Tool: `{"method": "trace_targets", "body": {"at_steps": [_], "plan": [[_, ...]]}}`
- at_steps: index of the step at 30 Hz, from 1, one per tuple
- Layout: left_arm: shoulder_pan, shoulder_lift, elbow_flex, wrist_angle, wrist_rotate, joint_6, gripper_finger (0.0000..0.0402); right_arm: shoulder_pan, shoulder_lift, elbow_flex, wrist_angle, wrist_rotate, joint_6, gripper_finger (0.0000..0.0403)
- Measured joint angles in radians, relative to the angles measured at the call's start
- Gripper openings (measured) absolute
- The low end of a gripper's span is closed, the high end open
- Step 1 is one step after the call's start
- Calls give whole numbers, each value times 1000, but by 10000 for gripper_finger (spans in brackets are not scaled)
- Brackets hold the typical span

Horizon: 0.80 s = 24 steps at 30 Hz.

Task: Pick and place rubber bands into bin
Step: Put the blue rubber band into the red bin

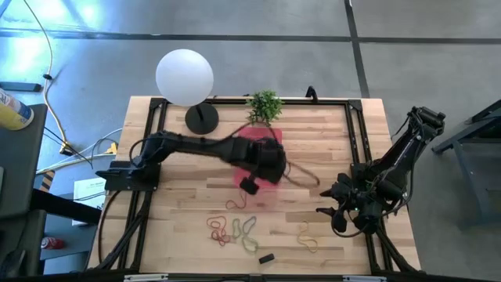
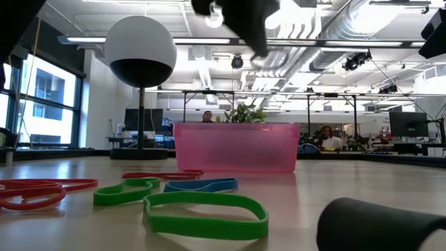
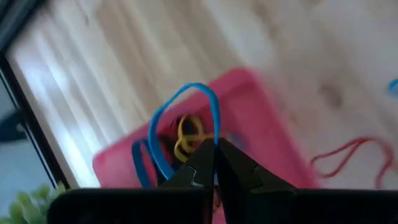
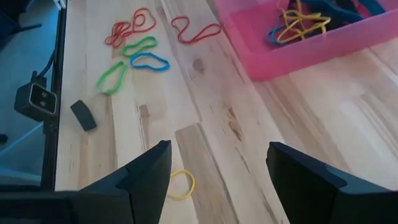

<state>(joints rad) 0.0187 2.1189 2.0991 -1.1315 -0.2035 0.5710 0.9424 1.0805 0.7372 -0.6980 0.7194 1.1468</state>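
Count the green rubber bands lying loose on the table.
2. One green band lies beside the blue band; the other green band lies nearer the small black block. More could be hidden in the pink bin.

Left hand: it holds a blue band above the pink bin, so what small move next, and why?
Probably open the left hand and drop the blue band: it hangs pinched over the bin, which already holds other bands.

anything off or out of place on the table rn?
Nothing stands out. Left gripper holds a blue rubber band above the pink bin; other bands lie loose on the wood, and the right gripper waits open.
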Motion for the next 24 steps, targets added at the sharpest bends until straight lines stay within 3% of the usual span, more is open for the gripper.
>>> {"method": "trace_targets", "body": {"at_steps": [11,24], "plan": [[195,0,-128,34,45,-31,0,0,0,0,15,53,-3,252],[231,0,-178,112,54,-82,1,0,0,0,15,53,-3,252]]}}
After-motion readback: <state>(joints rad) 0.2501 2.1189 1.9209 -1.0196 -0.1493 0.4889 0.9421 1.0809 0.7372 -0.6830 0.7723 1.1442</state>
